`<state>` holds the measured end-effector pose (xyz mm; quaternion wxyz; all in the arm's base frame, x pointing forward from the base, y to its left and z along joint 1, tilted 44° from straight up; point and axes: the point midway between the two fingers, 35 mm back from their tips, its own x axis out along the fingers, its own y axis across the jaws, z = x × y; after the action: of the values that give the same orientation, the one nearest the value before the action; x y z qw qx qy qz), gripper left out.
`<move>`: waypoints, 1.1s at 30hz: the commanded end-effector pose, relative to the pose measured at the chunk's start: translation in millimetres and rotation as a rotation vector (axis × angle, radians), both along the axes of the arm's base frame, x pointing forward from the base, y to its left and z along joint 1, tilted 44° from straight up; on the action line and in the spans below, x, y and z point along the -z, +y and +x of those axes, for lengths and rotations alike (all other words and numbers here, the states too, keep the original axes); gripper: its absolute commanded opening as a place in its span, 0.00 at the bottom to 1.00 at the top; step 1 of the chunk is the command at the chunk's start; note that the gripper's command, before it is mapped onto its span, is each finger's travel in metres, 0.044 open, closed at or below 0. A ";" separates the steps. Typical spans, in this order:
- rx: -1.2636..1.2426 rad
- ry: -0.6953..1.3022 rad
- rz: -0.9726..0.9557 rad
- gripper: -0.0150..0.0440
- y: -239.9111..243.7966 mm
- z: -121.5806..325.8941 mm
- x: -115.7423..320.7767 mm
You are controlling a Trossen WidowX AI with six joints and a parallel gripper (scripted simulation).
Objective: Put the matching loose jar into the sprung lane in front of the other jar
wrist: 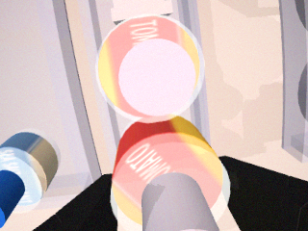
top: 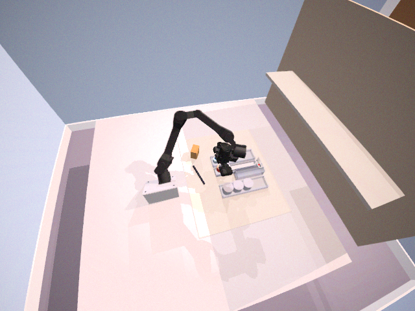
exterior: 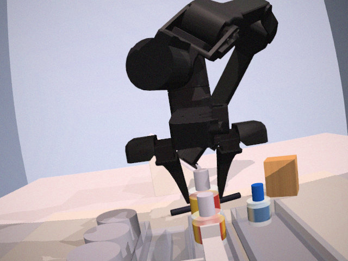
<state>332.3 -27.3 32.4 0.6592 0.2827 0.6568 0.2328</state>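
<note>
Loose jar: the red-and-yellow tomato jar with a grey cap (top: 218, 169) (exterior: 193, 203) (wrist: 168, 154) was at the front end of the lane, on the robot's side, so far side in the exterior view.
Black fingers (top: 225, 170) (exterior: 179, 182): pinching that jar, one on each side, definitely not let go.
Old jar: the matching red-and-yellow jar with a pale cap (exterior: 197, 234) (wrist: 157, 77) stood in the grey sprung lane (top: 218, 174) (exterior: 233, 241) (wrist: 192, 24), right behind the new one, with the white pusher plate (exterior: 210, 231) (wrist: 141, 10) at its back.
Decoy: the blue-capped, blue-banded clear jar (top: 214, 161) (exterior: 259, 212) (wrist: 45, 154) sat in the next tray, to the right in the exterior view. Wrong one, ignored, good.
Done: match picked, carried over and lined up with the row. Mostly there, I reckon.
Left: getting it down properly behind the low stop, then releasing. Couldn't tell if its base was on the lane floor, since the stop was hidden.
Risk: opening too soon might've let the pusher snap, imo.
</note>
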 end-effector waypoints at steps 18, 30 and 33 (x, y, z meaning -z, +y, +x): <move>0.008 -0.022 0.007 0.25 1.7 7.0 -0.2; 0.008 -0.022 0.007 0.25 4.0 7.1 2.3; 0.008 -0.022 0.007 0.25 4.6 7.2 2.9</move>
<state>334.9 -24.8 29.5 0.6604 0.2836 0.6554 0.2322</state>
